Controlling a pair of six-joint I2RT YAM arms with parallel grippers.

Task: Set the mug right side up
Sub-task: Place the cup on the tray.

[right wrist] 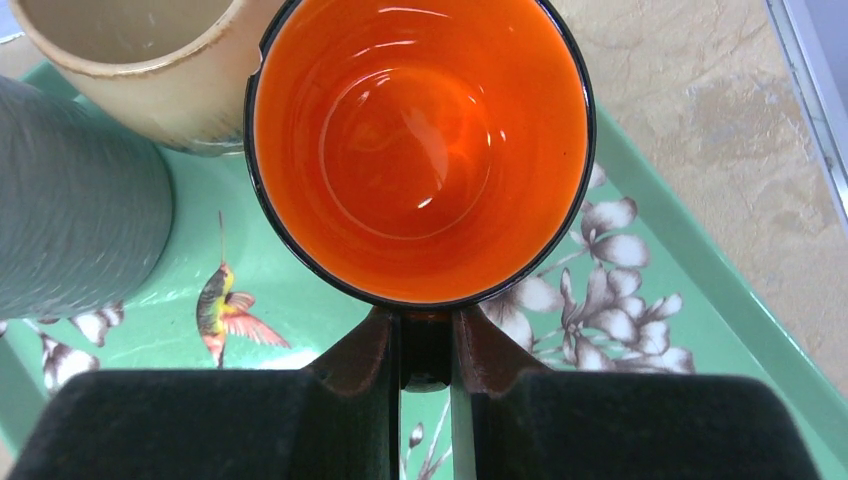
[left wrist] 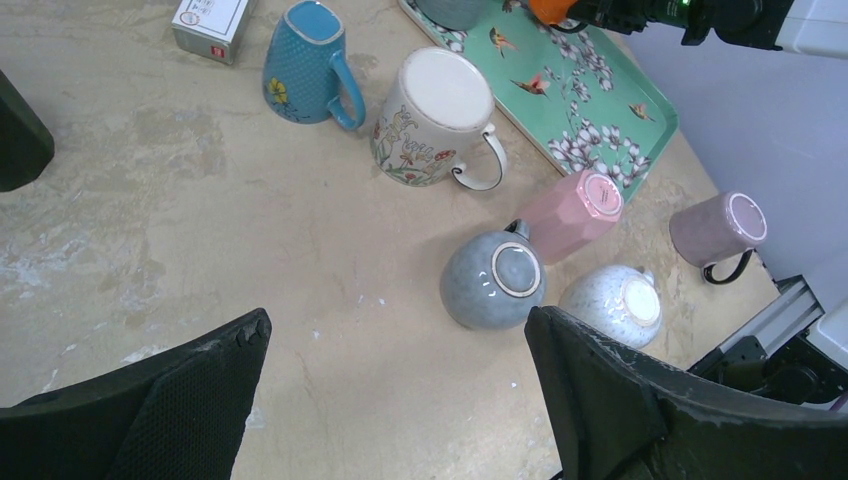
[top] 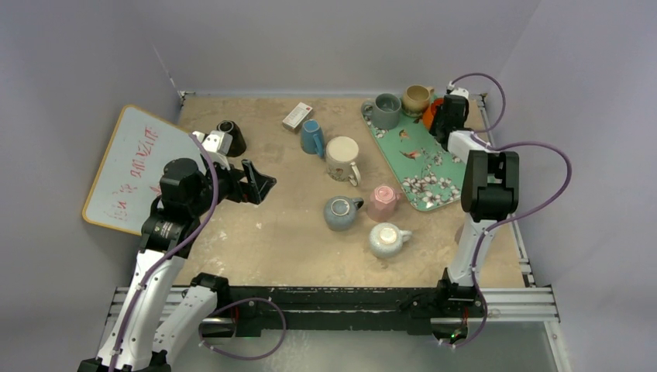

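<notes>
Orange mug (right wrist: 420, 150) stands mouth up on the far end of the green tray (right wrist: 700, 300), its glossy inside facing the right wrist camera and its black rim close to a beige mug (right wrist: 140, 60) that also stands open side up on the tray. The right gripper (right wrist: 425, 345) has its jaws drawn almost together on the orange mug's handle, which is pinched between the two fingers just above the tray's floral floor. A grey-green mug (right wrist: 70, 200) sits on the tray as well, on the beige mug's left. Off the tray's left rim, on the table, a white floral mug (left wrist: 430, 115) and a blue mug (left wrist: 300, 65) rest bottom up, with a small box (left wrist: 208, 22) further out from the tray. Near the tray's near corner a pink mug (left wrist: 570, 212) lies just beside the rim, and a grey-blue mug (left wrist: 495, 285) and a white speckled mug (left wrist: 612, 300) stand base up just beyond it; a mauve mug (left wrist: 715, 228) sits on the table off the tray's near end. The left gripper (left wrist: 395, 390) hangs well apart from the tray on its left, above bare table, jaws spread wide with nothing between them. A black mug (top: 231, 136) and a whiteboard (top: 135, 167) lie further still from the tray on that side.
</notes>
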